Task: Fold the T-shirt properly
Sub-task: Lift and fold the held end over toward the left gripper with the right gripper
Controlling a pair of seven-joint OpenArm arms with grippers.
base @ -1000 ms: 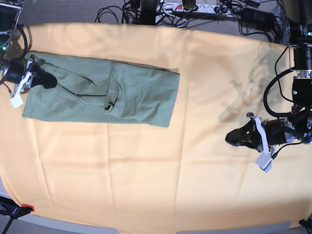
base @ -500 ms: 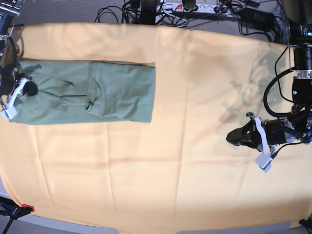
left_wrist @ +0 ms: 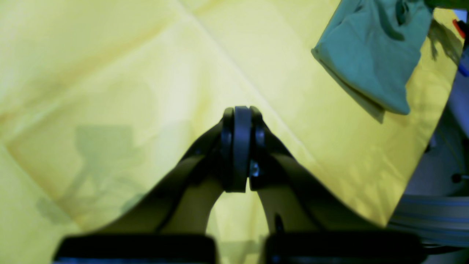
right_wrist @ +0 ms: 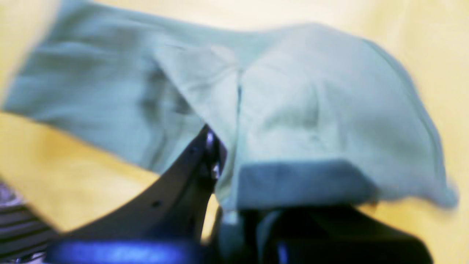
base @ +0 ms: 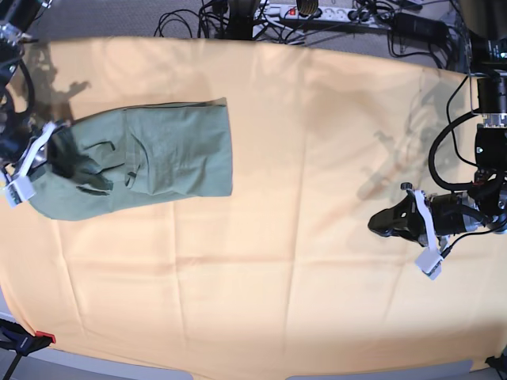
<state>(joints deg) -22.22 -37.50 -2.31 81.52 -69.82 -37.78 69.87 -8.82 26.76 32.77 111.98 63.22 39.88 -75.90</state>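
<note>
The sage-green T-shirt (base: 158,154) lies as a long folded strip at the left of the table. Its left end is bunched and raised off the cloth. My right gripper (base: 54,152) is at that end, shut on the T-shirt. In the right wrist view the T-shirt (right_wrist: 293,110) drapes over the gripper, and only one dark finger (right_wrist: 205,154) shows. My left gripper (base: 379,222) hovers far off at the right, shut with nothing in it. The left wrist view shows the left gripper (left_wrist: 237,112) with its pads pressed together and the T-shirt (left_wrist: 370,55) far ahead.
A yellow-orange cloth (base: 277,261) covers the whole table. Cables and a power strip (base: 317,12) lie beyond the far edge. A red-tipped clamp (base: 32,340) grips the front left corner. The left arm's base and cables (base: 487,134) stand at the right edge.
The right gripper has dragged the T-shirt to the left and lifted its left end, so the strip looks shorter and rumpled there. The left arm has not moved.
</note>
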